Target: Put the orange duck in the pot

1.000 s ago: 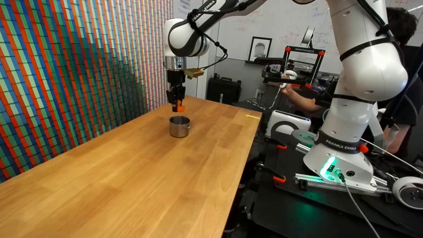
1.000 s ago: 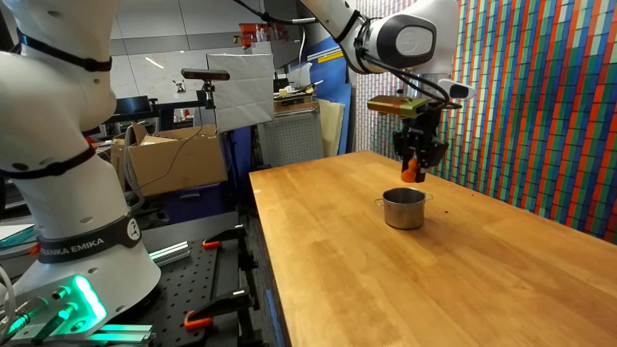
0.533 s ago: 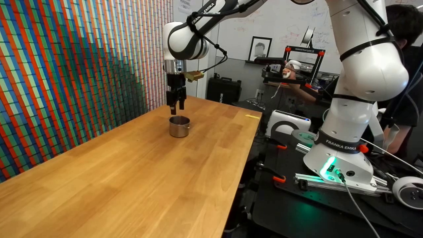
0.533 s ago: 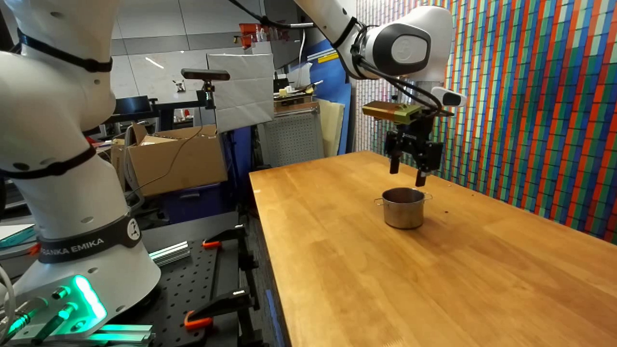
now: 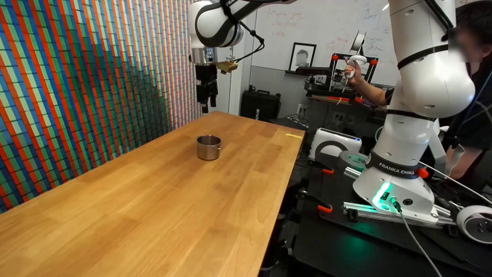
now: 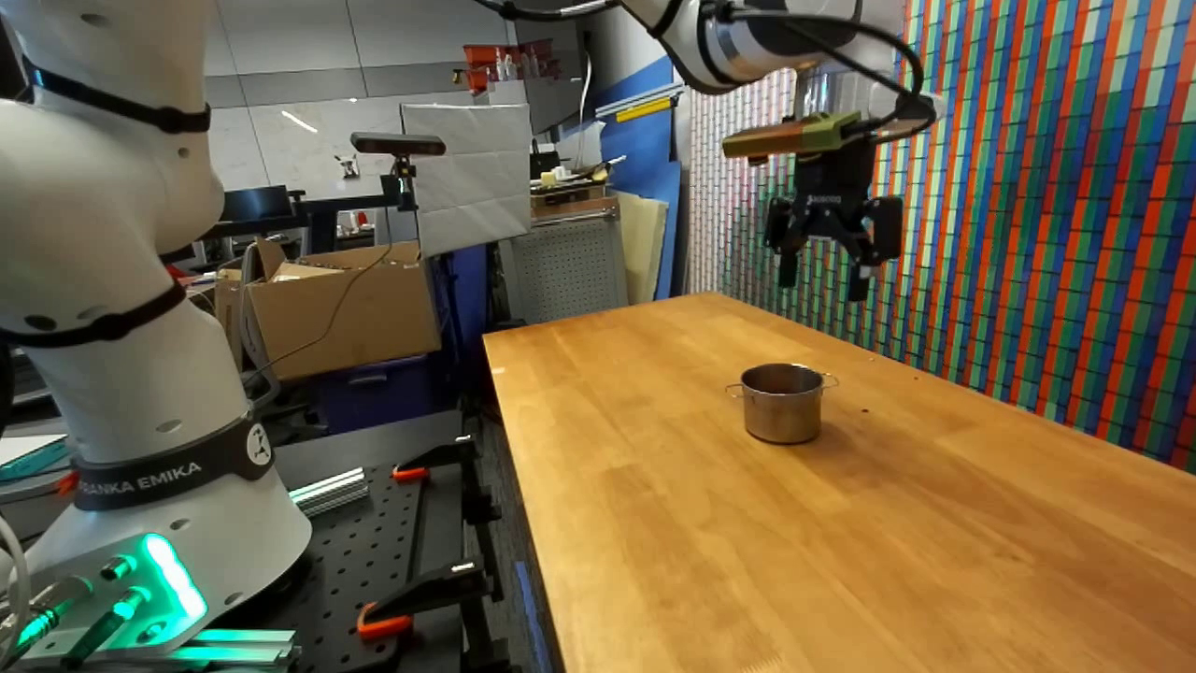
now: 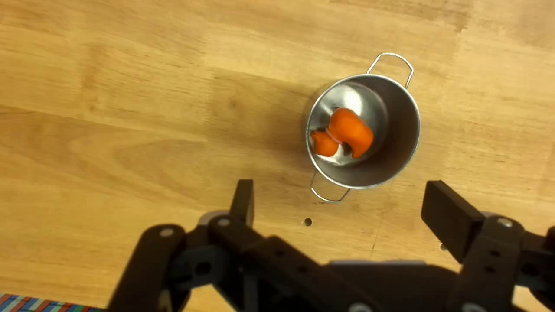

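The orange duck [image 7: 350, 132] lies on its side at the bottom of the pot [image 7: 401, 123], its head against the pot's wall, as the wrist view shows. In both exterior views the pot [image 5: 208, 151] stands upright on the table, and its sides hide the duck. Two thin wire handles stick out from the pot [image 6: 783, 417]. My gripper [image 6: 822, 286] hangs well above the pot and a little toward the patterned wall. Its black fingers [image 7: 451, 216] are spread wide with nothing between them.
The wooden table [image 5: 161, 215] carries a strip of yellow tape [image 5: 293, 135] near one edge. A colourful patterned wall [image 6: 1046, 234] runs along the table's long side. Black clamps with orange ends [image 6: 385, 622] sit beside the robot's base. A person holds a white controller [image 5: 355, 61].
A second ago the duck was gripped above the pot. The gripper then opened, the duck dropped inside, and the arm has since risen. The pot has stayed in place.
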`<action>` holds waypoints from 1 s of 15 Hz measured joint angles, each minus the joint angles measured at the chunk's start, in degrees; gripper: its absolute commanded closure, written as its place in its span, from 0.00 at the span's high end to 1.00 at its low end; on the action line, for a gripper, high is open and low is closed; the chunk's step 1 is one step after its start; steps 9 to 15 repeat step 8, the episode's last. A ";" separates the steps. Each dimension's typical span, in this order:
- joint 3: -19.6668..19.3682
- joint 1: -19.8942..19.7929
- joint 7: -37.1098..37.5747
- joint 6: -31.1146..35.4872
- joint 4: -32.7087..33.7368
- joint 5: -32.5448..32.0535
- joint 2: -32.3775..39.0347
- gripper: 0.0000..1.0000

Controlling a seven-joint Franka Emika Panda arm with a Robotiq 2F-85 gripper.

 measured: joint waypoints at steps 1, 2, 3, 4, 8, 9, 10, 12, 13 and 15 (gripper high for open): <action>-0.20 -0.11 -0.98 -2.44 0.67 -0.20 -0.97 1.00; -0.41 -0.24 -1.93 -4.53 1.19 -0.43 -1.98 1.00; -0.64 -0.38 -2.78 -6.31 1.57 -0.77 -2.98 1.00; -0.88 -0.51 -3.52 -7.85 1.84 -1.22 -3.93 1.00; -1.18 -0.64 -4.31 -9.41 1.81 -1.62 -5.00 1.00; -1.18 -0.64 -4.31 -9.41 1.81 -1.62 -5.00 1.00; -1.18 -0.64 -4.31 -9.41 1.81 -1.62 -5.00 1.00; -1.18 -0.64 -4.31 -9.41 1.81 -1.62 -5.00 1.00; -1.18 -0.64 -4.31 -9.41 1.81 -1.62 -5.00 1.00; -1.18 -0.64 -4.31 -9.41 1.81 -1.62 -5.00 1.00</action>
